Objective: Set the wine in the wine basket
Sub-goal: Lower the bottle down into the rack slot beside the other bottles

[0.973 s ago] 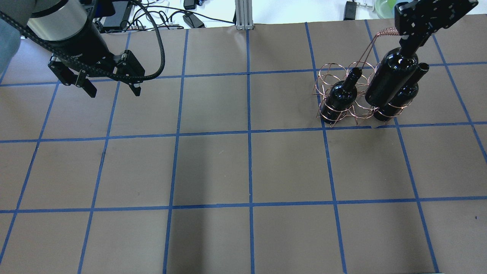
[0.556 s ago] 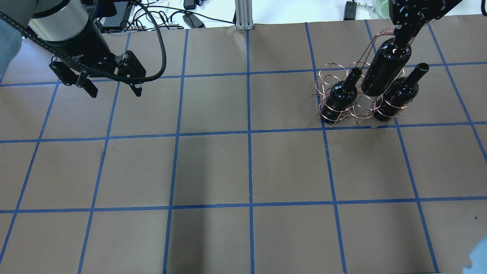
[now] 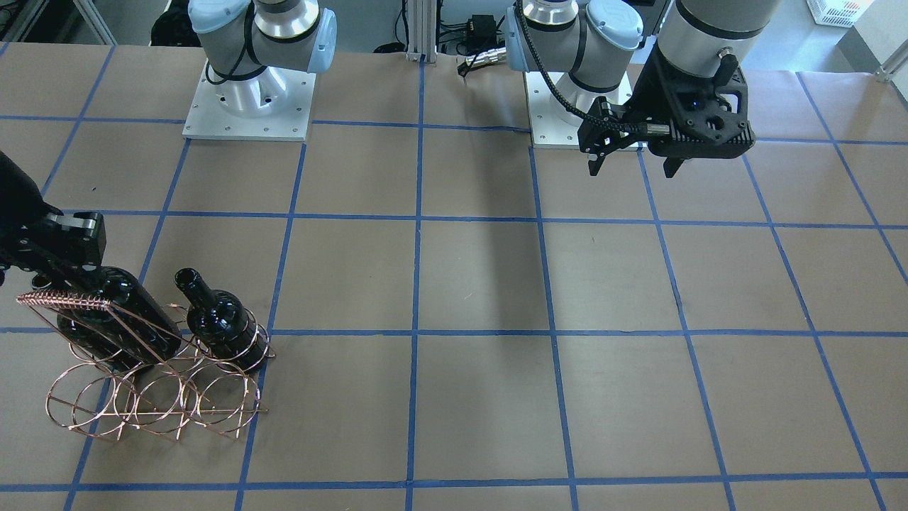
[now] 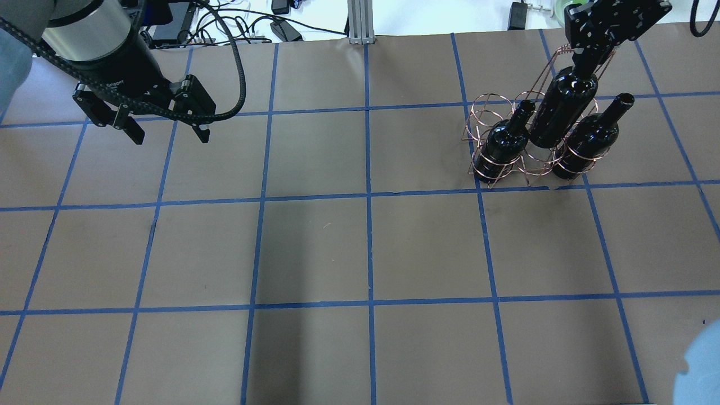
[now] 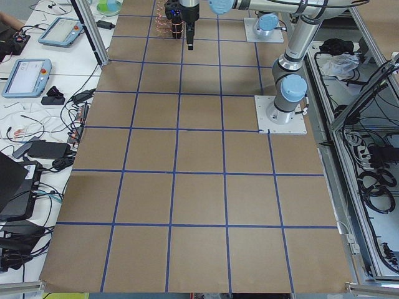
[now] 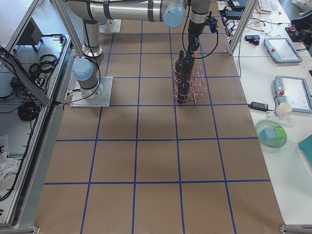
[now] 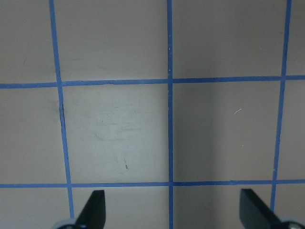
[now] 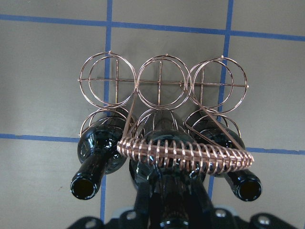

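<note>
The copper wire wine basket (image 4: 488, 109) stands at the table's far right, also shown in the front view (image 3: 152, 404) and the right wrist view (image 8: 162, 81). Two black wine bottles (image 4: 502, 145) (image 4: 590, 140) sit tilted in its outer rings. My right gripper (image 4: 586, 63) is shut on the neck of a third wine bottle (image 4: 562, 112). That bottle's lower end is in the middle ring between the other two (image 8: 159, 124), under the wrapped handle bar (image 8: 186, 153). My left gripper (image 4: 166, 130) hangs open and empty above the far left of the table (image 7: 171, 210).
Brown paper with a blue tape grid (image 4: 368, 197) covers the table. Both arm bases (image 3: 248, 106) (image 3: 578, 117) stand at the robot's edge. Cables (image 4: 225, 22) and an aluminium post (image 4: 360, 22) lie beyond the far edge.
My right gripper has moved back over the basket and down with the bottle. The bottle now stands more upright, with its lower end in the middle ring. The left arm has not moved.
</note>
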